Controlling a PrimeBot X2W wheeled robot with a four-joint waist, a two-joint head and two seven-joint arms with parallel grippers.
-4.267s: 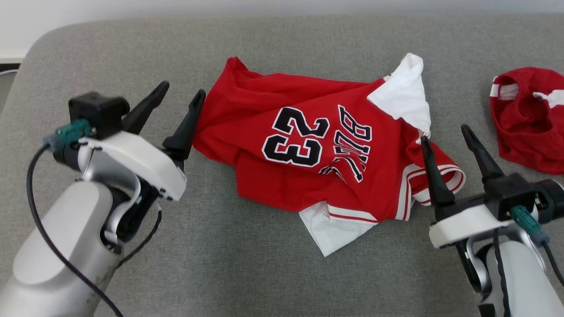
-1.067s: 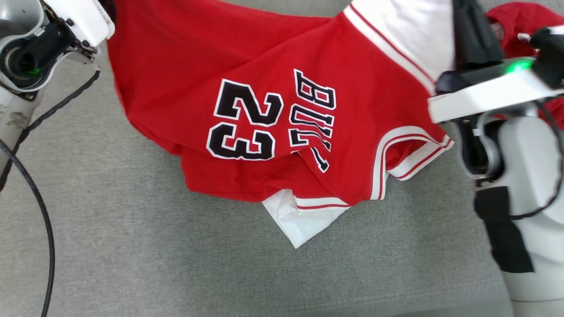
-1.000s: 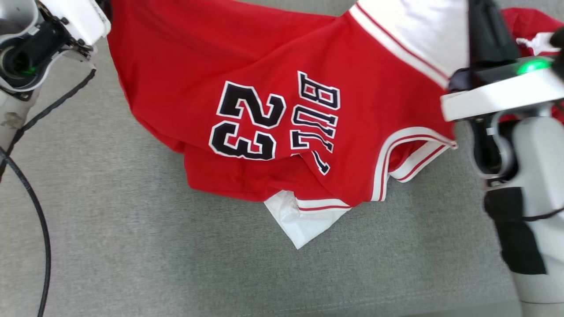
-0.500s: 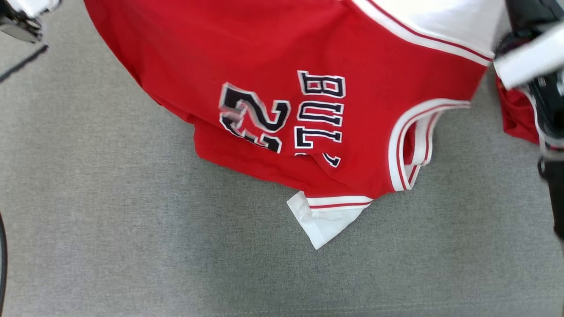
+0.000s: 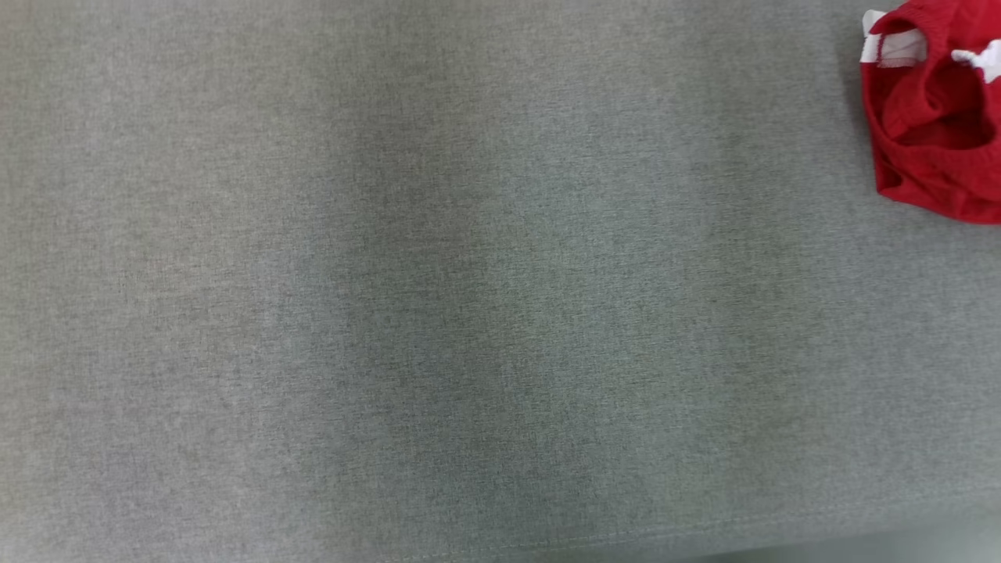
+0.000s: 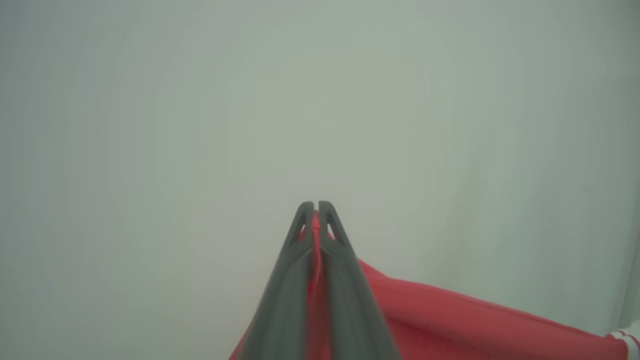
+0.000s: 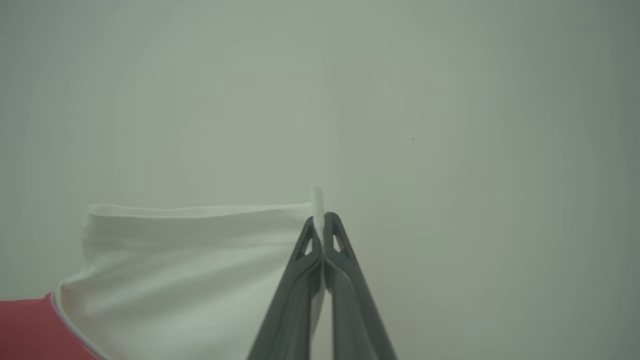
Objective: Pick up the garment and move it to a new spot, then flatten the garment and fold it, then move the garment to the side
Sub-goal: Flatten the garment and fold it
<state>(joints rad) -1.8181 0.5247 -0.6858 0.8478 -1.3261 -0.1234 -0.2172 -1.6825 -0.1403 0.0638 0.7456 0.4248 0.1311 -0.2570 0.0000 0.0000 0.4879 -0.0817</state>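
Note:
The garment is a red jersey with white parts. In the left wrist view my left gripper (image 6: 315,206) is shut on a red fold of the garment (image 6: 450,320), which trails off to the lower right. In the right wrist view my right gripper (image 7: 323,218) is shut on a white edge of the garment (image 7: 190,265), which hangs to the left with a strip of red at the lower left. Both wrist views face a plain pale wall behind the fingers.
In the head view a grey fabric surface (image 5: 438,297) spreads across the picture, with a soft shadow down its middle. Another crumpled red garment (image 5: 934,117) with white trim lies at its far right. The surface's front seam runs along the bottom edge.
The jersey and both arms have risen out of the top of the head view, leaving bare grey surface. Both grippers stay shut on the cloth.

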